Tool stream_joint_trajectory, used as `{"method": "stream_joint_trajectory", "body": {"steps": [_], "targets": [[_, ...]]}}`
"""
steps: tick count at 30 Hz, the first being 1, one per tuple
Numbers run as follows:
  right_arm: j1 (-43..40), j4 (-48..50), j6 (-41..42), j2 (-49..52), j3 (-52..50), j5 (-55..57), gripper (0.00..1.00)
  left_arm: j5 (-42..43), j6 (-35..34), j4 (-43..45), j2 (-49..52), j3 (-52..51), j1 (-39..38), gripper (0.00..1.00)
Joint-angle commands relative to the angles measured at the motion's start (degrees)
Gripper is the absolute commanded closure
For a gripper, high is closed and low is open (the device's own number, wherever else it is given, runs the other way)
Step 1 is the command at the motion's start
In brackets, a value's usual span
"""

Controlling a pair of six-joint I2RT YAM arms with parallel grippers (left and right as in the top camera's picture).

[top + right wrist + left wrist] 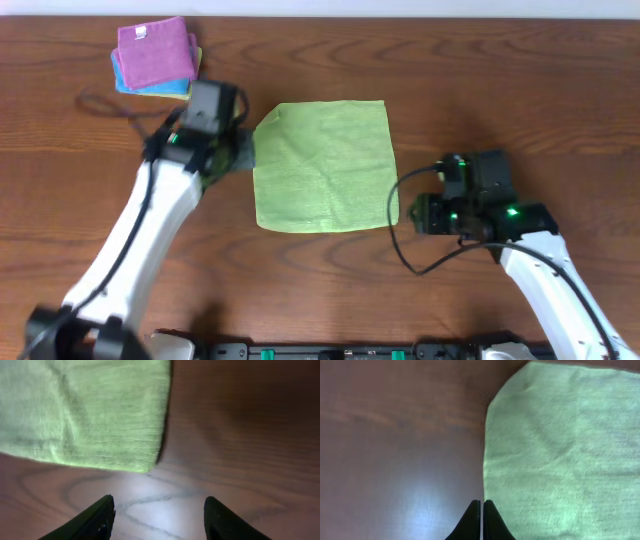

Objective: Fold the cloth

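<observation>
Left tool [482, 506] — black, pinched — beside soft square cloth [560, 450].

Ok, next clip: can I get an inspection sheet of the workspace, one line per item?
Surface: brown wooden table, no spills seen.
Job's things: lime-green cloth lies spread flat mid-table, not yet folded.
Clutter: stack of folded cloths at the far left, purple on top, blue and yellow beneath.
Grippers: left gripper shut, tips at the cloth's left edge; it is not pinching the cloth. Right gripper open and empty over bare wood, just off the cloth's corner.
Cables: black cable loops in the air from the right arm.
Surroundings: pale strip beyond the far edge.
</observation>
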Motion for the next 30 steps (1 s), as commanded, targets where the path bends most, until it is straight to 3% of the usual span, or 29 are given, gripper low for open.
{"method": "stream_joint_trajectory", "body": {"steps": [1, 7, 16, 18, 24, 30], "targets": [[-3.30, 2.12, -1.97, -0.17, -3.19, -8.96, 0.41, 3.69, -4.24, 2.21, -5.38, -8.94, 0.24, 0.94], [-3.74, 6.51, -1.95, 2.32, -6.88, -12.22, 0.39, 13.81, -12.02, 10.82, -10.34, -24.06, 0.24, 0.94], [-3.74, 11.80, -2.43, 11.34, -7.28, -15.10, 0.41, 16.04, -15.13, 17.14, -10.27, -32.89, 0.35, 0.93], [-3.74, 12.70, -2.43, 12.96, -7.28, -15.26, 0.41, 16.02, -15.76, 18.32, -10.27, -33.79, 0.94, 0.83], [-3.74, 14.73, -2.84, 15.17, -7.28, -17.42, 0.40, 17.20, -16.83, 21.33, -10.16, -35.52, 4.76, 0.67], [-3.74, 16.44, -2.82, 17.27, -7.28, -18.08, 0.40, 17.59, -16.81, 22.93, -10.05, -35.56, 6.51, 0.59]]}}
